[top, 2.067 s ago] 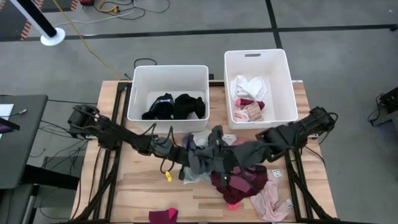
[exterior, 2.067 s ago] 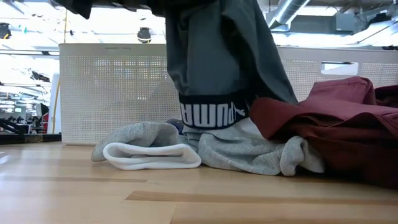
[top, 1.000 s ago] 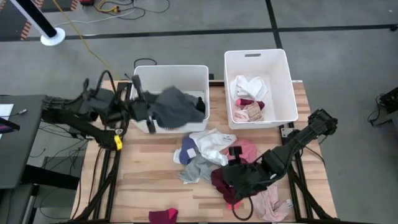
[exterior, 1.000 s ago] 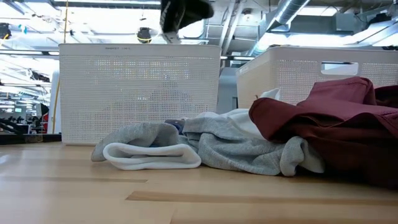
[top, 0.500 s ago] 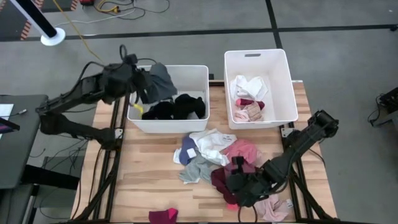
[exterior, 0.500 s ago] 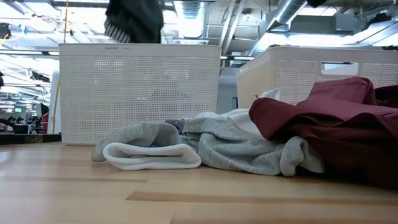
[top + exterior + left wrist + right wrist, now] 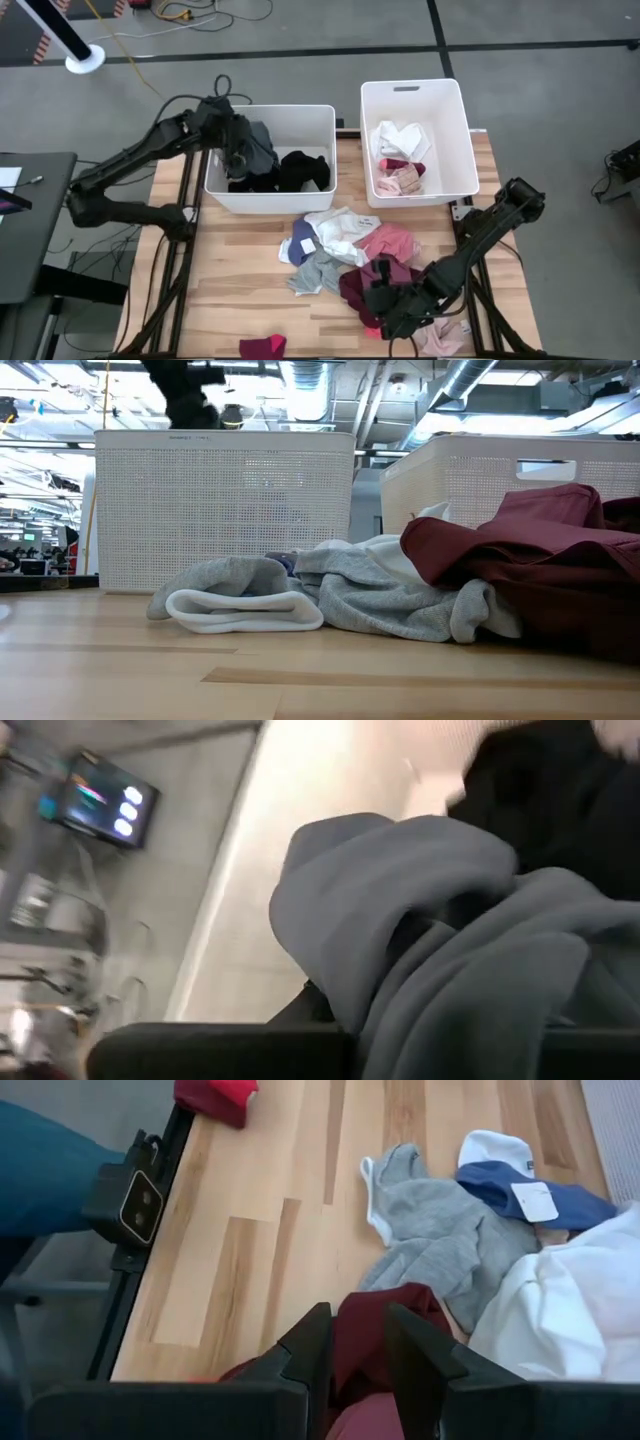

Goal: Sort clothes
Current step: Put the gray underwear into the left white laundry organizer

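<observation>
- Clothes (image 7: 345, 260) lie heaped on the light wooden table (image 7: 240, 290), mostly toward its middle and right: a grey piece (image 7: 440, 1245), a white one (image 7: 335, 228), a pink one (image 7: 392, 243) and a maroon one (image 7: 365, 285).
- Grey concrete floor surrounds the table, with cables lying beyond its far edge; the low view looks into an open hall with ceiling ducts.
- Two white bins stand at the far edge. The left bin (image 7: 300, 118) holds black garments (image 7: 300, 170); the right bin (image 7: 440, 130) holds white and pink pieces.
- Bare wood stays free at the table's left half and along the near edge, apart from a small maroon piece (image 7: 262, 347) and, on the right, a pale pink one at the near edge.
- Left gripper (image 7: 240, 155) hangs over the left bin's left end, clamped on a grey garment (image 7: 440, 940) that drapes into the bin.
- Right gripper (image 7: 352, 1345) is low at the pile's near side, fingers narrowly parted above maroon cloth.
- Heaped cloth lies directly between the right gripper and the bins.
</observation>
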{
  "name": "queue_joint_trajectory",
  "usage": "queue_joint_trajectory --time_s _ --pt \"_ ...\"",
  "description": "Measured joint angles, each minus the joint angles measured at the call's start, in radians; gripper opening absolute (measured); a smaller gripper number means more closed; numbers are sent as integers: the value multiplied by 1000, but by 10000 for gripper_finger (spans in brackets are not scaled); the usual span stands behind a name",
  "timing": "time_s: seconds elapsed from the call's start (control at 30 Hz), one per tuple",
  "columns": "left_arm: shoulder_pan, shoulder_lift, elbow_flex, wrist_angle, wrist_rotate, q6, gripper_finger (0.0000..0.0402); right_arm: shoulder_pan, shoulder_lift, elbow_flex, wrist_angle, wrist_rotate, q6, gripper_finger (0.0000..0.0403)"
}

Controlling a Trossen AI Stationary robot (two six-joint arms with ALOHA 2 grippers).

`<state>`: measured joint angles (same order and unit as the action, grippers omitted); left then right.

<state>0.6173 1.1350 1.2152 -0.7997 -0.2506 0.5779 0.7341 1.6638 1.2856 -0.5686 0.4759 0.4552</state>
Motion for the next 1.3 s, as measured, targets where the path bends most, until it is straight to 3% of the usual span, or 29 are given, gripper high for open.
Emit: queue_joint_trajectory --time_s 0.4,0.87,1.3 --pt "79 151 -179 87 129 0 21 0 0 0 29 3 11 109" --pt "92 471 -180 85 171 -8 27 0 0 0 58 5 9 109" --pt "92 560 -177 79 228 -29 40 0 0 1 56 23 8 109"
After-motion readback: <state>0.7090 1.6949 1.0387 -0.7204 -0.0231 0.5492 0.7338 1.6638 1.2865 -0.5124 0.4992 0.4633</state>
